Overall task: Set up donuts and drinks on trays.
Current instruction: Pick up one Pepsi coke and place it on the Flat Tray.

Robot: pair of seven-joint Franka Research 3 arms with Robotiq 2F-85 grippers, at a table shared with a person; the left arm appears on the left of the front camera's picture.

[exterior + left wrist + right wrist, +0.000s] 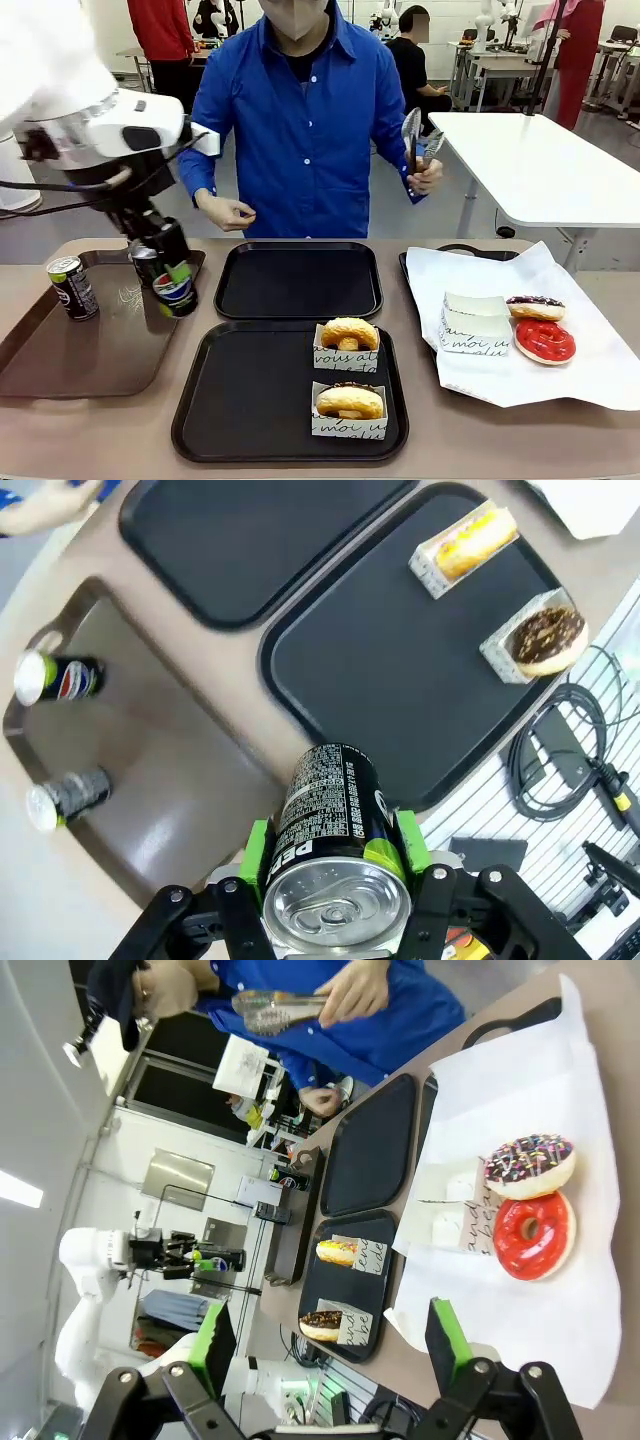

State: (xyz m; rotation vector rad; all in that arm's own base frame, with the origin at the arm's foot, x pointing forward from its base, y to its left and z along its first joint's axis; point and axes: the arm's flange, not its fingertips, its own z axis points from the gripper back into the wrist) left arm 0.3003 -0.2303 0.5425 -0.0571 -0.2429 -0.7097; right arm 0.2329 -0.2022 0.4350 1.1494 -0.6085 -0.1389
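the left gripper [335,852] is pinching a pepsi can [328,798] by its sides, holding it well above the brown tray [60,350]; the can is not touching the tray. a second can [73,287] is standing on that tray, and a third can [143,256] is sitting half hidden behind the gripper. two sleeved donuts [349,335] are resting on the near black tray [250,400]. the right gripper [330,1345] is hanging with jaws spread wide around nothing.

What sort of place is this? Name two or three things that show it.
Probably a robot lab staged as a snack counter: the left gripper holds a can, donuts sit on a black tray, and white worktables stand farther back.
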